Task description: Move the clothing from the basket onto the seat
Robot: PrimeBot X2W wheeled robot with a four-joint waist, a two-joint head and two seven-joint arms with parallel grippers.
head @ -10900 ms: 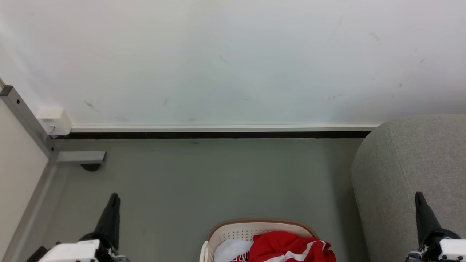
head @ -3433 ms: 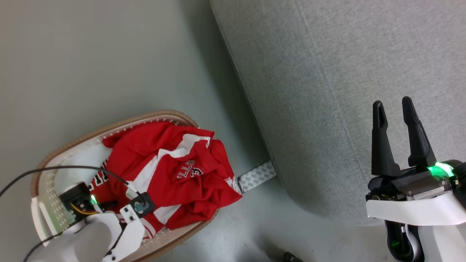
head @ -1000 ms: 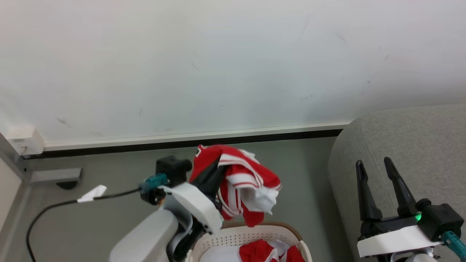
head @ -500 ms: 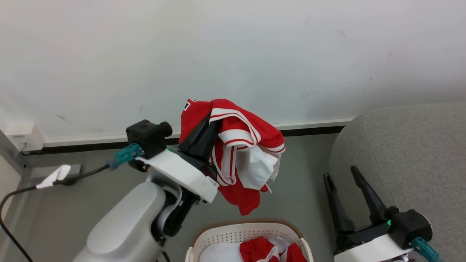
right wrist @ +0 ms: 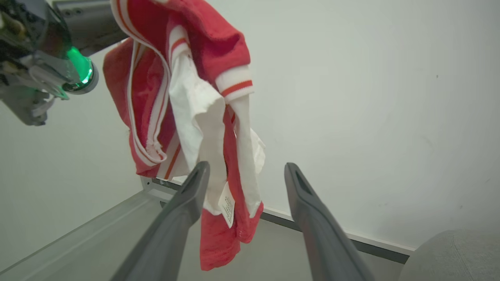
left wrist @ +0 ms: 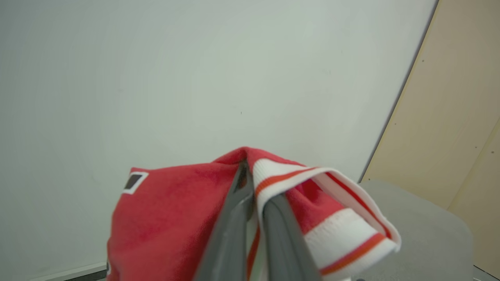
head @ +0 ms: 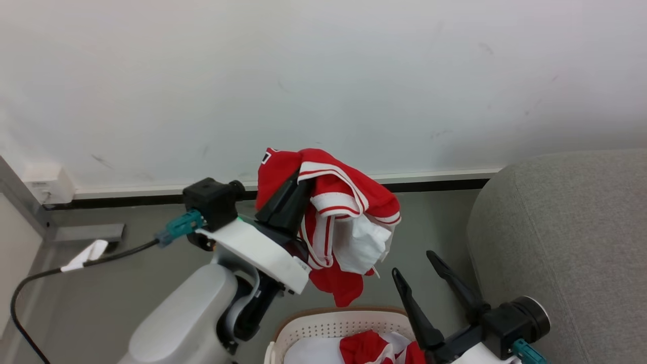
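Open floor between basket and seat

1 red garment hangs over the basket; 2nd garment seemingly lies inside.

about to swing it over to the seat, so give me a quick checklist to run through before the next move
1. Left end effector shut on the red garment: ok.
2. That garment hangs free above the basket: ok.
3. Right end effector open and holding nothing: ok.
4. Seat on the robot's right, grey top bare where seen: ok.
5. Basket emptied: not ok, a second red garment lies inside.
6. Pinched fold firm enough not to slip: cannot tell.
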